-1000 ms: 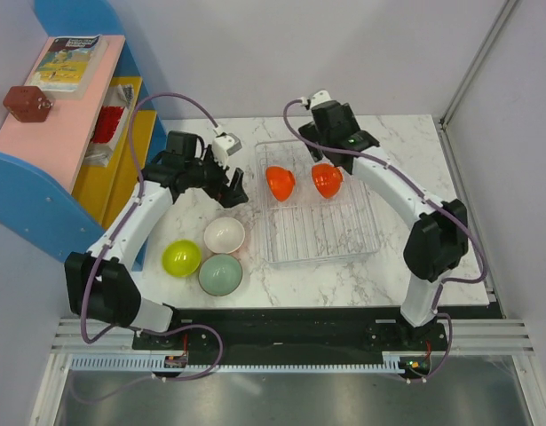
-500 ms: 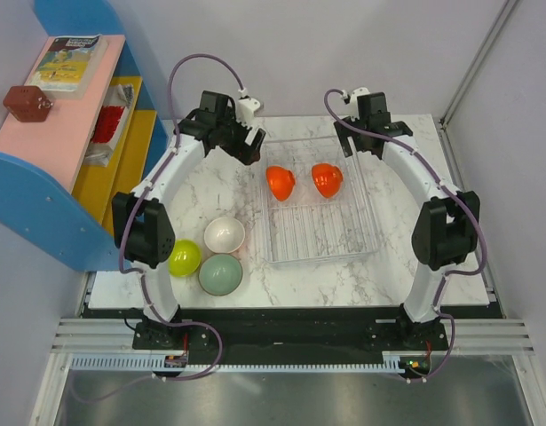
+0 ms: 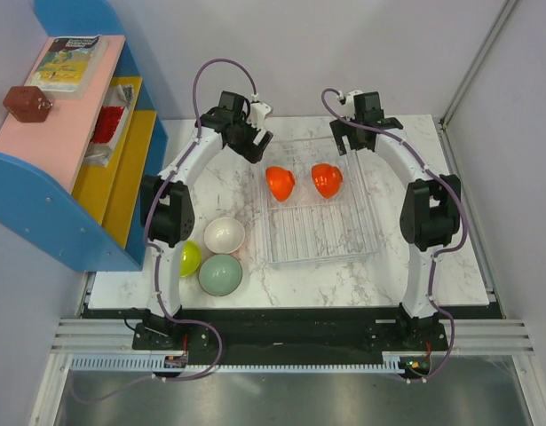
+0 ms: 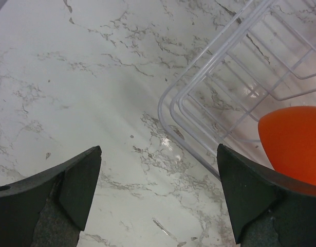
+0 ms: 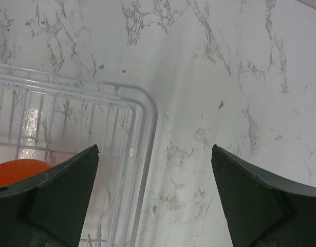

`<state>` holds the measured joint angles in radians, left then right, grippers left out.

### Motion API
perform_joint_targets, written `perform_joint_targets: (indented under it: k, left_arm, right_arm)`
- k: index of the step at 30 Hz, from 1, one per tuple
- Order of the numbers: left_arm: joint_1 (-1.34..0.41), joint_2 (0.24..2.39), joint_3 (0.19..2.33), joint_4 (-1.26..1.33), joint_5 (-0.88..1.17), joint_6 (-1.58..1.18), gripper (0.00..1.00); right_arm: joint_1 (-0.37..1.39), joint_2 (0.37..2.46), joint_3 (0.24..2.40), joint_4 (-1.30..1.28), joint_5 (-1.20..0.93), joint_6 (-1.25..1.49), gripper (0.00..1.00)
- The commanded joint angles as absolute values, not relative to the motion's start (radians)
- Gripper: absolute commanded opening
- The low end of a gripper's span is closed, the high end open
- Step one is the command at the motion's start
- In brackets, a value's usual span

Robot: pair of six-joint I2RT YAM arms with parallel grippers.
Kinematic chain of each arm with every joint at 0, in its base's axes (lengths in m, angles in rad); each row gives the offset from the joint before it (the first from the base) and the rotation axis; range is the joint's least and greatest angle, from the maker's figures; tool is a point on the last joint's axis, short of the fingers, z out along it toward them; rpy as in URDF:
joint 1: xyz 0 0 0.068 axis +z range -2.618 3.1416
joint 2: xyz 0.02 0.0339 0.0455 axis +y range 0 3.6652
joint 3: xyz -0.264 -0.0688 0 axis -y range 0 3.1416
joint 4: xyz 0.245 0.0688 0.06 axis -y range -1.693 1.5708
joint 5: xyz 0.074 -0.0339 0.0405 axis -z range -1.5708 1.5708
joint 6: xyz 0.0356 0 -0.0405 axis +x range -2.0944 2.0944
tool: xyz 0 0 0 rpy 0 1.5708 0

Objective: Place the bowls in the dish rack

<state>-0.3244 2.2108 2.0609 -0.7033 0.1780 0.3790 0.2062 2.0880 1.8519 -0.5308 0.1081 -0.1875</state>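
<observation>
The left gripper hangs wide open and empty over the marble table by the dish rack's far left corner. The right gripper is likewise spread and empty by its far right corner. A red-orange bowl and a second red-orange bowl sit side by side in the rack's far half, while the white-inside bowl, the grey-green bowl and the lime-yellow bowl cluster on the table left of it.

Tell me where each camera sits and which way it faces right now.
Top external: above and behind the bases, looking down on the table and dish rack; both arms show whole.
Left wrist: looks down at the rack's far left corner and the left orange bowl; the open left gripper frames the bottom.
Right wrist: looks down at the far right corner and the right orange bowl; the open right gripper likewise.
All three share the rack.
</observation>
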Motion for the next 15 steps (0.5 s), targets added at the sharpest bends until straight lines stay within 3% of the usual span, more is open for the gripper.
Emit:
perform_joint_targets:
  k: [1,15]
  left_arm:
    - [-0.334,2.250,2.149,-0.715,0.101,0.436,1.00]
    - [-0.344,2.410,2.341,-0.713,-0.057,0.449,1.00]
  right_arm:
    - [0.206,2.118,1.937,-0.482,0.106,-0.170,0.98]
    - [0.207,2.169,1.904,-0.331,0.236,-0.138,0.98]
